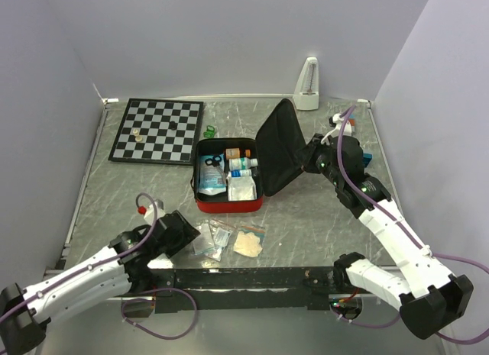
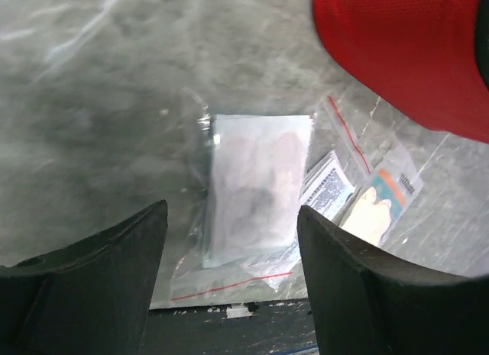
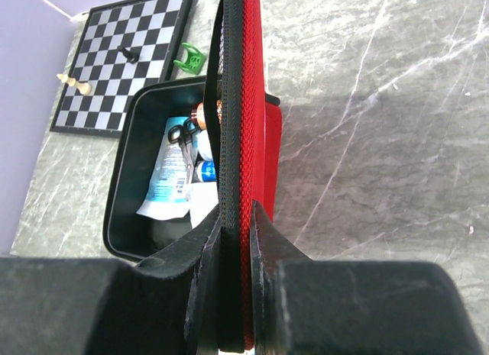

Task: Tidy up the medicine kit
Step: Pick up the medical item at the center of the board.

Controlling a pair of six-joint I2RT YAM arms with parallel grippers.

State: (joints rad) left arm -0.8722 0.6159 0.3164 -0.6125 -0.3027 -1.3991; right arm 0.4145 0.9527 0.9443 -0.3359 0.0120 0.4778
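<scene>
The red medicine kit (image 1: 229, 205) lies open mid-table, its black tray holding scissors, bottles and packets. Its lid (image 1: 281, 147) stands up, black lining facing the tray. My right gripper (image 1: 312, 158) is shut on the lid's edge (image 3: 243, 103), one finger on the lining, one on the red outside. My left gripper (image 1: 186, 234) is open, low over the table, with a clear zip bag of white pads (image 2: 256, 188) between and beyond its fingers. More clear bags (image 1: 229, 239) lie in front of the kit, one with tan contents (image 2: 374, 206).
A black-and-white chessboard (image 1: 157, 130) with a few pieces lies at the back left. A small green object (image 1: 209, 130) sits beside it. A white metronome-like object (image 1: 307, 85) stands at the back wall. A black rail (image 1: 244, 277) runs along the near edge.
</scene>
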